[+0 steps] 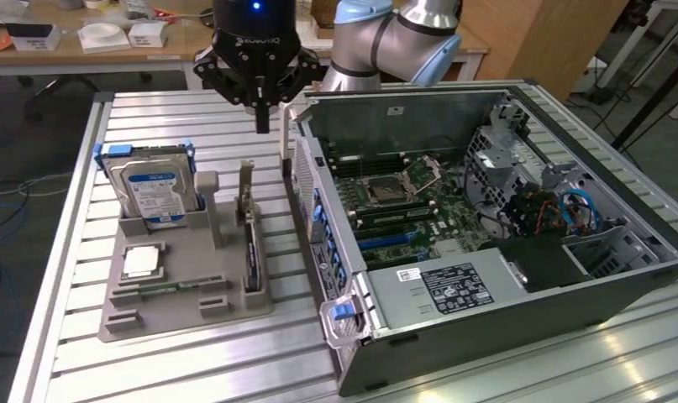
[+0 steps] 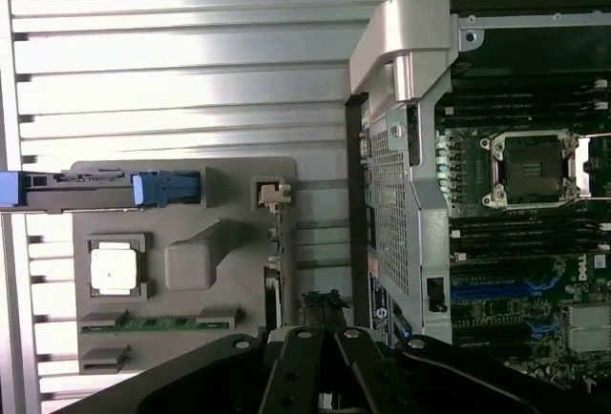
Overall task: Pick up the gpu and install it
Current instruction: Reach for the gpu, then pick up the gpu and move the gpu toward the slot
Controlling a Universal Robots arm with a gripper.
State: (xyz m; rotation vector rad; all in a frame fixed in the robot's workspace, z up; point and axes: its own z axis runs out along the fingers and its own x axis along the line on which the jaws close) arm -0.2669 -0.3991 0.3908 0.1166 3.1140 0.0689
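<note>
Near, exterior view's left: grey fixture tray (image 1: 170, 317) on slatted table (image 1: 76, 277), w/ memory stick (image 1: 165, 288) on edge and CPU (image 1: 143, 262) lying flat. Gpu (image 1: 251, 252) on edge in tray's slot, exterior view's right side, bracket end up, untouched. Farther: hard drive (image 1: 150, 189) upright. Open PC case (image 1: 485, 344) at exterior view's right. Gripper high (image 1: 261, 126) above table between gpu and PC case, jaws pressed together, holding nothing.

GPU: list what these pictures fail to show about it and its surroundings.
- gpu: both views catch it edge-on in the grey holder, so its faces are hidden.
- hard drive label: exterior view, print too small to read.
- computer case: exterior view, a black cover hides the corner beneath it.
</note>
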